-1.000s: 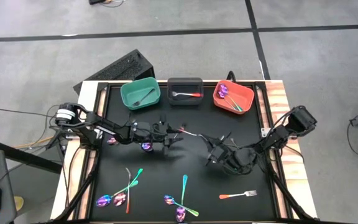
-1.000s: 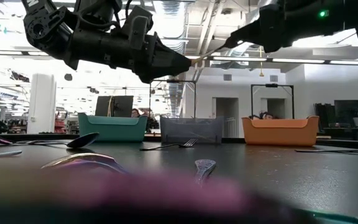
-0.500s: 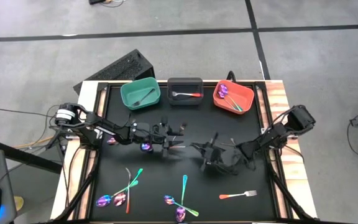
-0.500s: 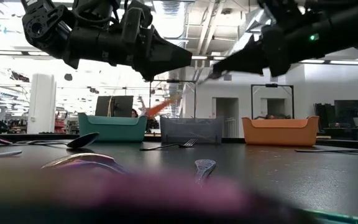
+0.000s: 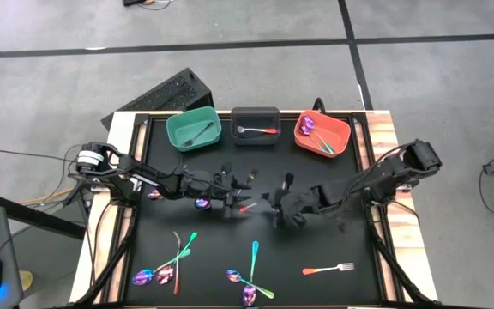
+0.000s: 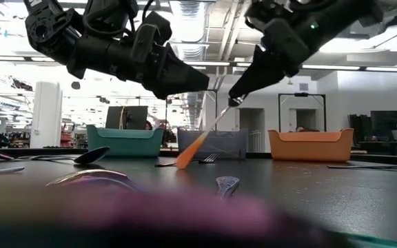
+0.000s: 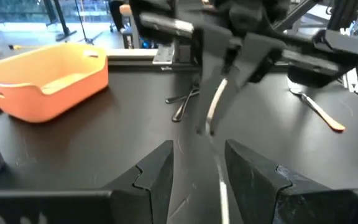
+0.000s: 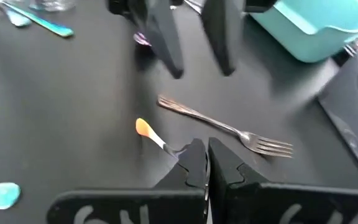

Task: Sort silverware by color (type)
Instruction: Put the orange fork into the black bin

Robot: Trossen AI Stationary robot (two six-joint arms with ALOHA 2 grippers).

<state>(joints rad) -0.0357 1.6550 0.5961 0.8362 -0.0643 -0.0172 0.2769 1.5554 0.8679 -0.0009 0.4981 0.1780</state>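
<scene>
My right gripper (image 5: 274,206) (image 8: 205,163) is near the table's middle, shut on an orange-handled piece of silverware (image 6: 202,134). My left gripper (image 5: 240,193) (image 7: 197,177) faces it from the table's left with its fingers open and nothing between them. A dark silver fork (image 8: 224,128) lies flat on the mat under the two grippers. More iridescent and orange-handled pieces (image 5: 168,268) (image 5: 249,276) (image 5: 328,269) lie flat along the near side. My right gripper pinches the orange-handled piece by its silver end (image 8: 171,149) between the two fingers. The piece slants down below the fingers, with its orange handle tip (image 6: 183,162) lowest and close to the mat. I cannot tell whether that tip touches the mat.
Three bins stand along the far edge: the teal bin (image 5: 178,133) holds a dark fork, the dark grey bin (image 5: 256,114) an orange-handled fork, and the orange bin (image 5: 337,142) iridescent pieces. Two purple spoon bowls (image 5: 202,202) (image 5: 154,194) lie under the left arm.
The orange-handled piece was level between the two grippers. Its orange end has swung down and it now hangs slanting from the right gripper alone, clear of the left gripper. The right gripper has moved toward the table's left, closer to the left gripper.
</scene>
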